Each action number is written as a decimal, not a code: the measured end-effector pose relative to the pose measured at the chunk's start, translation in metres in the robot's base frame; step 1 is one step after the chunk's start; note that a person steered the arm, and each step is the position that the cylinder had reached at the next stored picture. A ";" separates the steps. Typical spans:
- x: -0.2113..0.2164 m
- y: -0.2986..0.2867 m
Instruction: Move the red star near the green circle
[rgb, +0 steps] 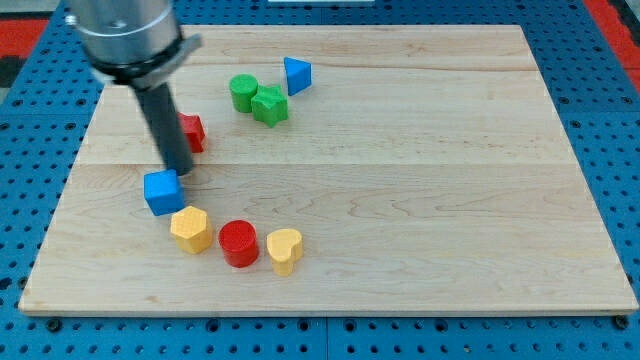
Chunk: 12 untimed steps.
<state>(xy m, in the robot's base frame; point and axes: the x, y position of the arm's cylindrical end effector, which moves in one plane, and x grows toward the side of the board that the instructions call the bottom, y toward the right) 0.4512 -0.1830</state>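
Observation:
The red star (193, 131) lies at the view's left on the wooden board, partly hidden behind my rod. The green circle (243, 92) stands up and to the right of it, touching a green star-like block (269, 105). My tip (180, 172) rests on the board just below-left of the red star and just above the blue cube (163, 191), close to both.
A blue triangle (297, 75) sits right of the green blocks. A yellow hexagon (190, 229), a red cylinder (238, 243) and a yellow heart (284, 249) lie in an arc near the view's bottom. The board's left edge (70, 180) is near.

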 end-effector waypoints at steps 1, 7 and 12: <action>-0.009 -0.030; 0.008 0.061; -0.035 0.058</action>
<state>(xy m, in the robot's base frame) 0.4165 -0.1255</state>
